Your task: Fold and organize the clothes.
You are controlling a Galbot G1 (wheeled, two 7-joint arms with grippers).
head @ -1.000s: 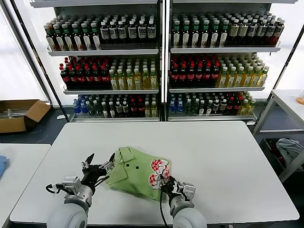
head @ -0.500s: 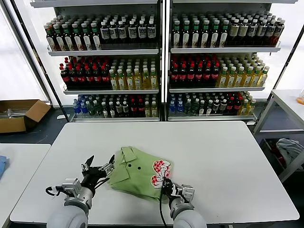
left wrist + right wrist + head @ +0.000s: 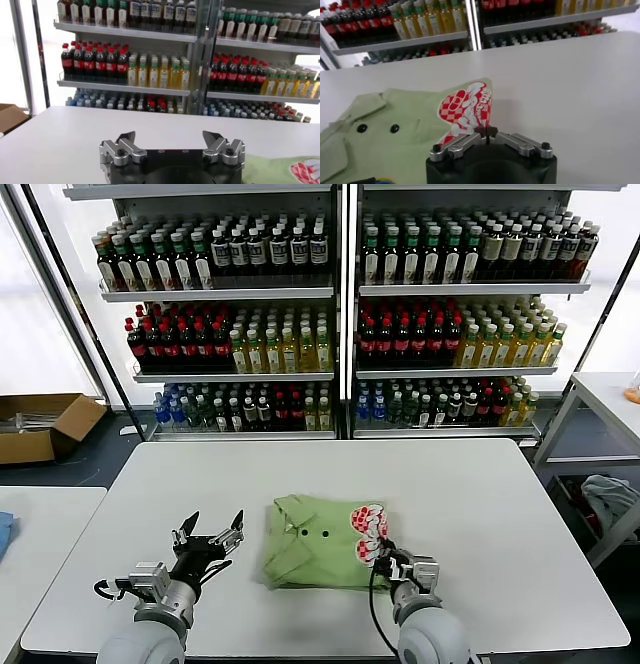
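Nearest, the right gripper (image 3: 385, 552) is pinched shut on the folded polo shirt (image 3: 315, 544) at its three-o'clock edge by the chest print (image 3: 367, 532), where soft, light fabric grips best, while the left gripper (image 3: 210, 534) waits open at nine o'clock on the white table (image 3: 480, 514).

Both arms end in rounded grey shells. Each claw, left claw (image 3: 209, 534) and right claw (image 3: 383, 546), is black with silver screwed finger links and black cables.

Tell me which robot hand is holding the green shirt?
The right hand. It is shut on the green shirt at the edge by the red-and-white print. The left hand is open, beside the shirt, touching nothing.
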